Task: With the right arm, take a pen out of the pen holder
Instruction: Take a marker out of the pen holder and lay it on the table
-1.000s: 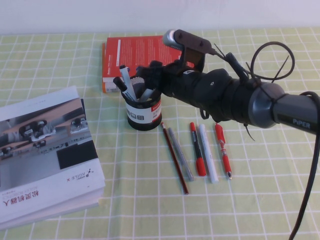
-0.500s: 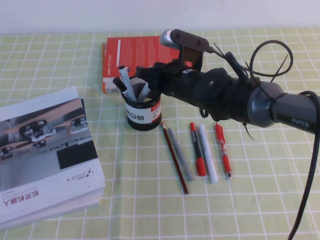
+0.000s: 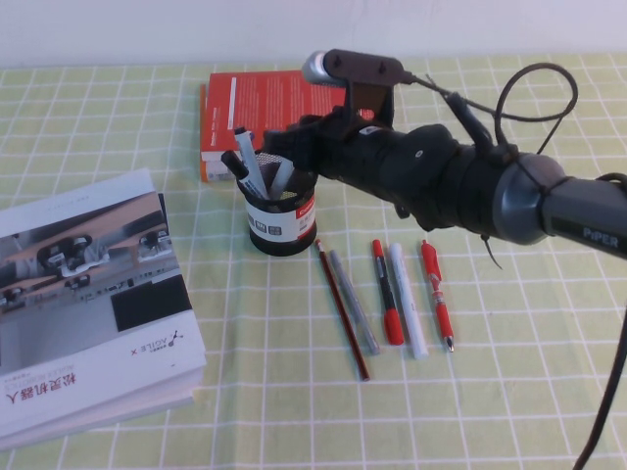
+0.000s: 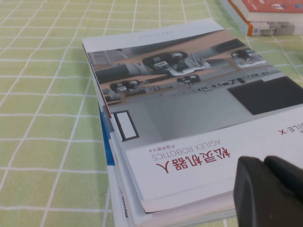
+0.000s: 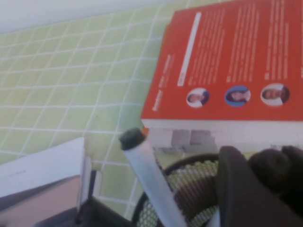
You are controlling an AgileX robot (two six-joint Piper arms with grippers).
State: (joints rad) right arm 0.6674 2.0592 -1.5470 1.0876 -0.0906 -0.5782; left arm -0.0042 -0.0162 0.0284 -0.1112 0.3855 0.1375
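Observation:
The black mesh pen holder (image 3: 282, 220) stands mid-table with a few pens sticking out of it, among them a grey-white marker (image 3: 245, 159) with a black cap. My right gripper (image 3: 286, 147) hangs over the holder's mouth. In the right wrist view its dark fingers (image 5: 236, 189) are shut on the dark round top of a pen (image 5: 267, 165), just above the holder's rim (image 5: 189, 165). Another grey-white marker (image 5: 149, 179) leans beside them, untouched. My left gripper (image 4: 265, 189) rests shut over a stack of booklets and is not seen in the high view.
A red book (image 3: 265, 108) lies right behind the holder. A stack of AgileX booklets (image 3: 83, 294) fills the left front. Several pens and a pencil (image 3: 392, 289) lie in a row on the green checked cloth in front of the holder, under my right arm.
The right gripper's fingers have closed in over the holder, and the wrist has risen slightly. The holder and the loose pens have stayed put.

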